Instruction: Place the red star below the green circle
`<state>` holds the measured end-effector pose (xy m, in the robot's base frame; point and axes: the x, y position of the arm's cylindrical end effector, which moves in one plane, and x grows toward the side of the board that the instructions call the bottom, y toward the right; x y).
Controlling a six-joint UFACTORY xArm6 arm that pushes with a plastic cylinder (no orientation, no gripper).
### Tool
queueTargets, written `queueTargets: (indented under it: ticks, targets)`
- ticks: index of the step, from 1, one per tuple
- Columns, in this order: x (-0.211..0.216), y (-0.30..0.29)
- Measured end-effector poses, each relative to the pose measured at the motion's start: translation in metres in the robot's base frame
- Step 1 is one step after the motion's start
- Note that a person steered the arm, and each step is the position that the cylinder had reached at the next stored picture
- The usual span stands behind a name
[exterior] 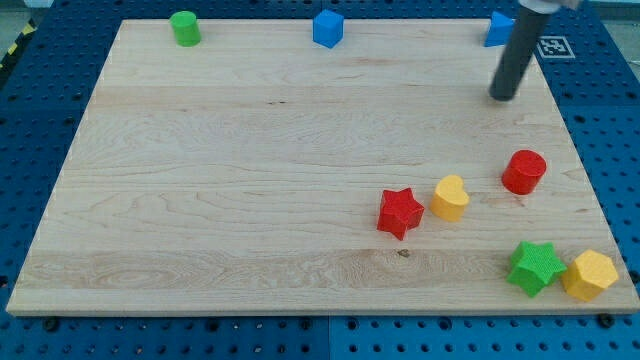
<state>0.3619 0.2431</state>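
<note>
The red star lies on the wooden board, right of centre in the lower half. The green circle stands at the board's top edge, far to the upper left of the star. My tip is at the upper right of the board, well above and to the right of the red star and touching no block. The rod rises from it to the view's top edge.
A yellow heart-like block sits just right of the red star. A red cylinder lies further right. A green star and a yellow hexagon sit at the lower right. Two blue blocks, one and another, stand at the top edge.
</note>
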Motion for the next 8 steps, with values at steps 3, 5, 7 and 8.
queueTargets:
  ticks: [3,5,7,8]
  targets:
    - [0.018,-0.001]
    - [0.055,-0.137]
    - [0.133,-0.148]
    - [0.139,-0.145]
